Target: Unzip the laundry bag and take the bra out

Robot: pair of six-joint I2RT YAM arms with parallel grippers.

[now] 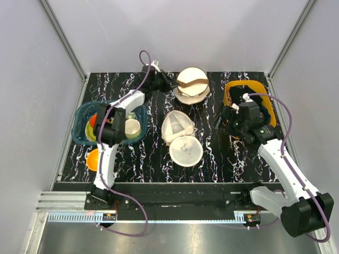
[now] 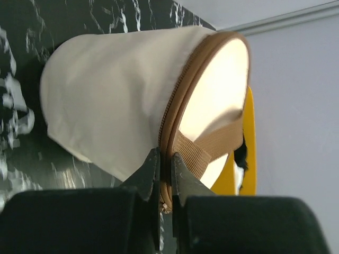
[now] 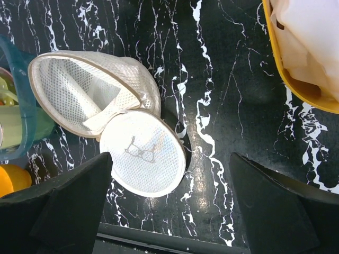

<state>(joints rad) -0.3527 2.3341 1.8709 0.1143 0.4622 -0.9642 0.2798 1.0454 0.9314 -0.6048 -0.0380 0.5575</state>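
Note:
The laundry bag (image 1: 192, 84) is a cream dome with a brown zipper band and lies at the back middle of the table. In the left wrist view the bag (image 2: 111, 95) lies on its side, and its brown zipper band (image 2: 183, 100) and a brown strap face me. My left gripper (image 1: 173, 83) is at the bag's left edge. Its jaws (image 2: 165, 172) are shut on the zipper band, low on the rim. My right gripper (image 3: 169, 206) is open and empty above the table right of centre (image 1: 224, 124). The bra is hidden.
An open mesh bag with a whitish triangular half and a whiter round half lies mid-table, and both halves show in the right wrist view (image 3: 87, 92) (image 3: 143, 159). A yellow tub (image 1: 267, 103) holding pale cloth stands at the right. A teal basket (image 1: 80, 132) of cups stands at the left.

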